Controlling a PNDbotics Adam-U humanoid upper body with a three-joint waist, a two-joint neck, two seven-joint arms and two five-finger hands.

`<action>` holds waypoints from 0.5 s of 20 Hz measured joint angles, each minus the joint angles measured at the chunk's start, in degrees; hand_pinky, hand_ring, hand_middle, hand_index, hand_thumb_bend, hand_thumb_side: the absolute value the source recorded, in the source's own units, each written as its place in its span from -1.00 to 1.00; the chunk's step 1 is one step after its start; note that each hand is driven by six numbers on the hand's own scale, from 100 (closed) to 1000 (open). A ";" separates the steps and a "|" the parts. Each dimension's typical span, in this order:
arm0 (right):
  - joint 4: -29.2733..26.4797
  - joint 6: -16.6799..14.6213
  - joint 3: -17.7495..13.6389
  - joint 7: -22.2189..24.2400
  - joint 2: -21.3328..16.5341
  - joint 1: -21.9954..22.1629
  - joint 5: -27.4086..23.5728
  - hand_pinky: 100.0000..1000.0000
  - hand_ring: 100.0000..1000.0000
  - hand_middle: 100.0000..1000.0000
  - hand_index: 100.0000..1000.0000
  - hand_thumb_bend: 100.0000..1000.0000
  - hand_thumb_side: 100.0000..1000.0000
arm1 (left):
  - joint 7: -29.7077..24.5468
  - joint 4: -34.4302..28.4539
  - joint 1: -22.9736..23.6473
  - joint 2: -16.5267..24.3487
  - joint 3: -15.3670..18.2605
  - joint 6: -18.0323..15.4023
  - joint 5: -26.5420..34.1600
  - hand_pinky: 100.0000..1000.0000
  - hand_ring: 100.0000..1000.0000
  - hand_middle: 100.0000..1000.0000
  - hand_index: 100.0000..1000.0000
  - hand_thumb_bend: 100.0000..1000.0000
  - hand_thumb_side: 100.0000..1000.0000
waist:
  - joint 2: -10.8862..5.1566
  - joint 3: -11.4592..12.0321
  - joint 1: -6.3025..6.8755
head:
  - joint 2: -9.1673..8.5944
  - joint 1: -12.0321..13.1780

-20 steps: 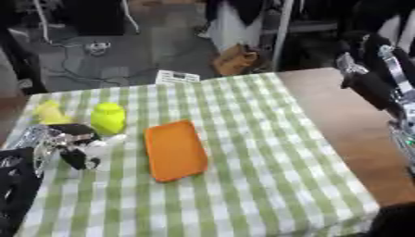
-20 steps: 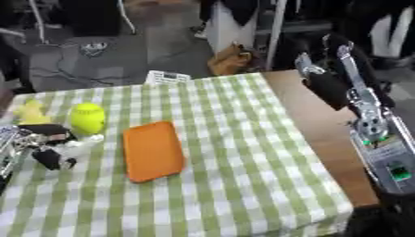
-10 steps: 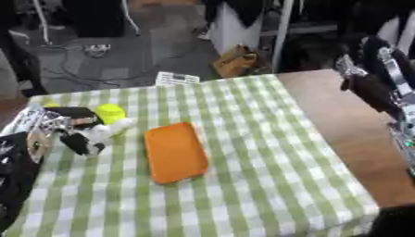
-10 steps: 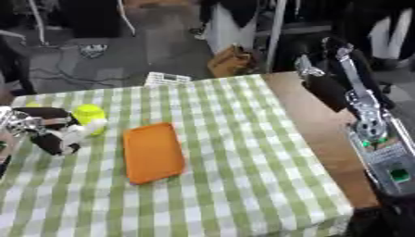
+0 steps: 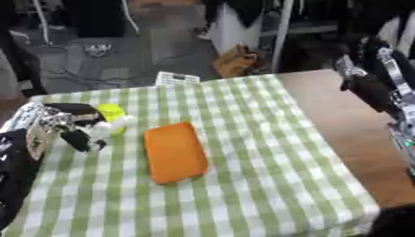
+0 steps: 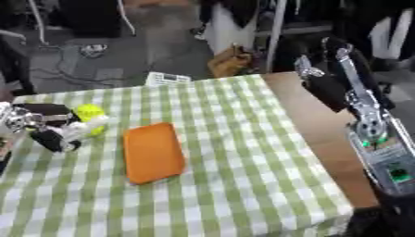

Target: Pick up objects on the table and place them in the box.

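1. We look down on a table covered with a green-and-white checked cloth; bare brown wood shows along its 3 o'clock side.
2. Near the middle of the cloth lies a flat orange tray, long side running roughly 12 to 6 o'clock, with nothing in it.
3. At 9 o'clock from the tray we see our left hand, coming in from the left edge, its dark fingers curled around a small white object that we cannot identify more closely.
4. A yellow-green rounded object sits at the 2 o'clock side of that hand, on the table behind the white object and well apart from it; the fingers do not grip it.
5. Our right hand hangs at 3 o'clock, above the bare wood and well apart from the tray; we cannot tell how its fingers stand.
6. A white slotted object lies beyond the cloth's 12 o'clock edge.
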 measured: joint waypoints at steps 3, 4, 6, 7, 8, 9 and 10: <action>0.00 -0.01 0.00 0.01 0.00 -0.04 0.00 -0.44 0.01 0.07 0.60 -0.71 0.23 | 0.47 -0.17 0.00 -0.24 -0.10 -0.26 0.11 -1.00 -1.00 -0.92 -0.58 -1.00 -0.68 | 0.00 0.02 0.00 | 0.00 -0.07; 0.00 -0.01 0.00 0.02 0.00 -0.08 0.00 -0.44 0.01 0.07 0.60 -0.71 0.23 | 0.94 -0.32 -0.01 -0.60 -0.13 -0.28 0.27 -1.00 -1.00 -0.92 -0.58 -1.00 -0.68 | 0.00 0.02 0.00 | 0.00 -0.07; 0.00 -0.03 0.02 0.05 0.01 -0.22 0.00 -0.44 0.01 0.07 0.60 -0.71 0.23 | 2.12 -0.44 -0.18 -1.55 -0.42 -0.20 0.63 -1.00 -1.00 -0.93 -0.57 -1.00 -0.68 | 0.00 0.01 0.00 | -0.01 -0.07; 0.00 -0.02 0.03 0.06 0.01 -0.26 0.00 -0.44 0.01 0.07 0.60 -0.71 0.23 | 2.83 -0.61 -0.27 -2.13 -0.49 -0.13 0.70 -1.00 -1.00 -0.93 -0.57 -1.00 -0.68 | 0.00 -0.01 0.00 | -0.01 -0.06; 0.00 -0.02 0.11 0.08 0.01 -0.26 0.00 -0.44 0.01 0.07 0.60 -0.71 0.23 | 3.60 -0.72 -0.39 -2.77 -0.66 -0.07 0.81 -1.00 -1.00 -0.93 -0.57 -1.00 -0.68 | 0.00 -0.08 0.00 | -0.02 -0.03; 0.00 -0.02 0.21 0.12 0.02 -0.27 0.00 -0.44 0.01 0.07 0.60 -0.71 0.23 | 4.44 -0.77 -0.66 -3.56 -0.82 -0.01 0.85 -1.00 -1.00 -0.93 -0.57 -1.00 -0.68 | 0.00 -0.15 0.00 | -0.02 0.01; 0.00 -0.03 0.32 0.19 0.02 -0.28 0.00 -0.44 0.01 0.07 0.60 -0.71 0.23 | 5.17 -0.89 -0.85 -4.21 -0.97 0.05 0.85 -1.00 -1.00 -0.93 -0.57 -1.00 -0.68 | 0.00 -0.25 0.00 | -0.02 0.06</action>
